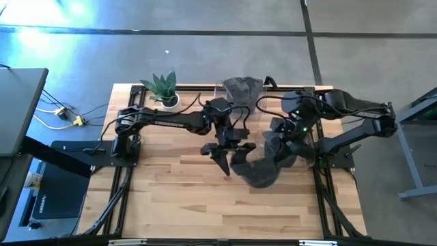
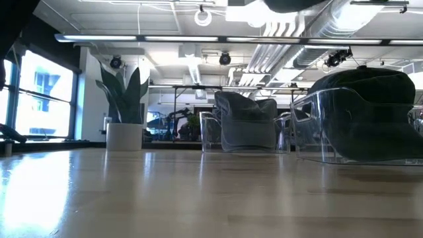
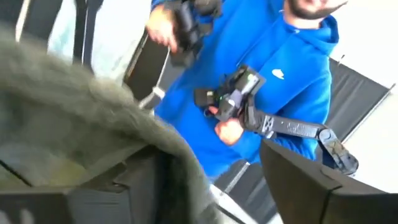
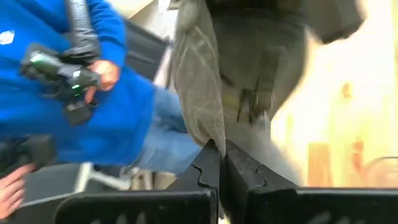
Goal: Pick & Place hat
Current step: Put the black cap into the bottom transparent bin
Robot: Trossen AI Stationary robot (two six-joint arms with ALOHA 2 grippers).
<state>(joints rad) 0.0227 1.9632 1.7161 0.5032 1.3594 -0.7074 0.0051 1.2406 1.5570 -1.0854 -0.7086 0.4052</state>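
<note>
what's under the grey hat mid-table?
The dark grey fabric hat is held in the air above the table. The right pincer pinches the hat's edge; the wooden table lies below.

Potted plant [image 1: 164,89], person in blue [image 3: 261,68]

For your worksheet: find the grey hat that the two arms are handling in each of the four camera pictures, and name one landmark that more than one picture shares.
High view: the grey hat is held centre-right above the table, between both grippers.
Low view: at most a dark edge at the top.
Left wrist view: fills the left side.
Right wrist view: upper centre, its edge pinched by the right gripper.
Shared landmark: the potted plant, at the left in the low view.
</note>
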